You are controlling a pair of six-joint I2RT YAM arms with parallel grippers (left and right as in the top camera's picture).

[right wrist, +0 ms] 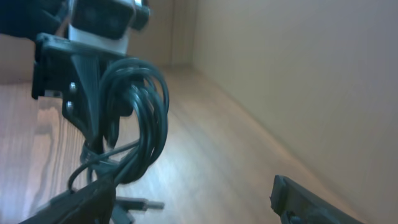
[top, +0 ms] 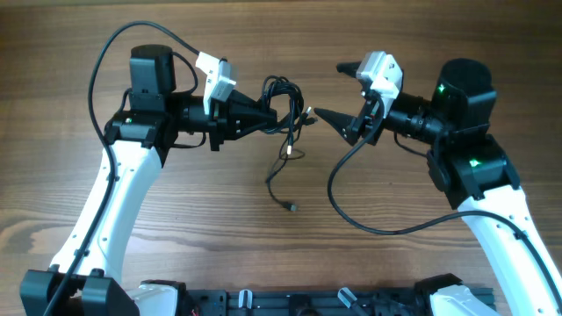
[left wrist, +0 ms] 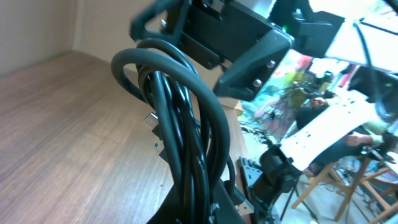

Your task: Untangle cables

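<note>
Over wood table (top: 202, 230), cables (top: 287, 105) bunched (prob. knotted) at L fingers (top: 259, 114).

A wooden table (top: 193, 237), its brown grain running left to right, fills the overhead view. At its far side a plain beige wall (right wrist: 298, 74) meets the tabletop. Past the table's right edge, the left wrist view shows blurred room clutter: pale wooden chair legs (left wrist: 320, 183) and colourful shapes (left wrist: 283, 99), too soft to identify.
</note>
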